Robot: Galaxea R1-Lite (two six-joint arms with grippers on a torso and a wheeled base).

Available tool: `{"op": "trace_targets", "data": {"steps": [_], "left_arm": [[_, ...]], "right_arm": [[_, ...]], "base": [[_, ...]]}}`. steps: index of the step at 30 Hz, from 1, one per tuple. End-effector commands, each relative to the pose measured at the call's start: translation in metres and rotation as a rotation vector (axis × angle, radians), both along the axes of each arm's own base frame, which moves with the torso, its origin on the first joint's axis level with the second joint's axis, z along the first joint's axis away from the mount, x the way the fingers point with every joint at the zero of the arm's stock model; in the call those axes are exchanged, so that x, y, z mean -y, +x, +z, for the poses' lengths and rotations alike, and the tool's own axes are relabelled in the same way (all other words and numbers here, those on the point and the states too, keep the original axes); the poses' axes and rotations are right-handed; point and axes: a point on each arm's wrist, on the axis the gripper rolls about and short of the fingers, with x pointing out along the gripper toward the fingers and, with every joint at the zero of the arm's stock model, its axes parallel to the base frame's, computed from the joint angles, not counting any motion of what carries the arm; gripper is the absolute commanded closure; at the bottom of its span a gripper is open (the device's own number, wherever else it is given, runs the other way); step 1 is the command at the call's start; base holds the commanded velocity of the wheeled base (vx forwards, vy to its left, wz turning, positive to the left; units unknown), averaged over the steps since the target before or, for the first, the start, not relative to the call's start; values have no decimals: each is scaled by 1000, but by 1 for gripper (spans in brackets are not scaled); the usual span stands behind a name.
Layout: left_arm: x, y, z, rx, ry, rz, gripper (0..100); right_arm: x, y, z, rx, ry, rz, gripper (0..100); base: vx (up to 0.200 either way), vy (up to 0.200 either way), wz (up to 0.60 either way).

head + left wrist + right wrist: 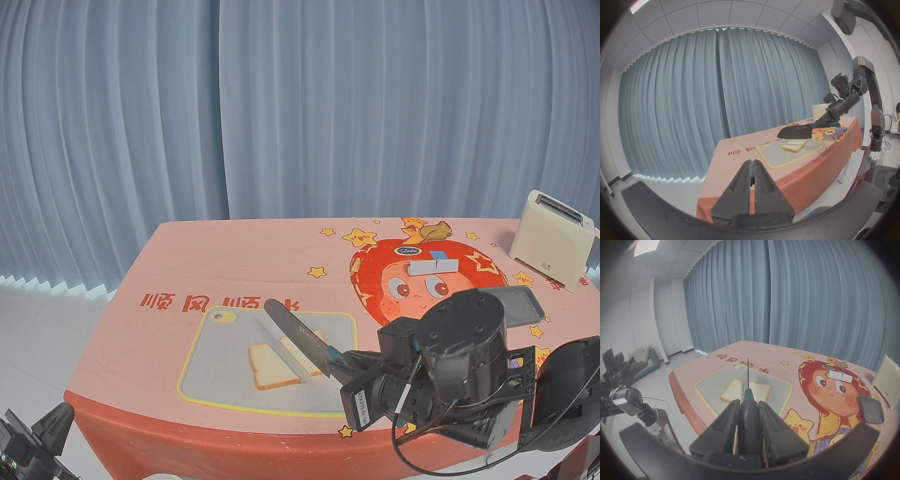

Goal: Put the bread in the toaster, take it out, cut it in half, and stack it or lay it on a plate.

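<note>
Two halves of bread lie on the grey cutting board (219, 369), one (272, 367) to the left and one (304, 351) partly under the knife blade. My right gripper (350, 370) is shut on the knife (297, 334) by its handle, the blade held just above the gap between the halves. From the right wrist the blade (747, 372) points edge-on over the bread (732, 390). My left gripper (753, 175) is shut and empty, low beyond the table's left front corner. The cream toaster (553, 239) stands at the far right. A dark plate (517, 305) lies beside the right arm.
A small white block with a blue tab (434, 265) sits on the printed tablecloth behind the right arm. The pink table's left and rear parts are bare. A blue curtain hangs behind the table.
</note>
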Motion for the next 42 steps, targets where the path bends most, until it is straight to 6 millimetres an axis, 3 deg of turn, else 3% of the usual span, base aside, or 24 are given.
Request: {"op": "trace_targets", "data": {"steps": [1,13,18,22,42], "left_arm": [[1,-24,-21,98,27,66,100],[-6,-24,-32,-26,-130,349,100],[-5,-23,-31,-27,-129,324,100],[-7,-23,-32,-46,-114,166,100],[-7,-28,-33,24,-176,273,100]], "right_arm": [[8,1,12,21,34,-14,100],[14,-1,19,32,56,-18,100],[14,0,19,32,56,-19,100],[14,0,18,32,54,-19,100],[17,5,19,35,54,-43,100]], "base": [[0,0,0],[0,0,0],[0,0,0],[0,0,0],[0,0,0]]}}
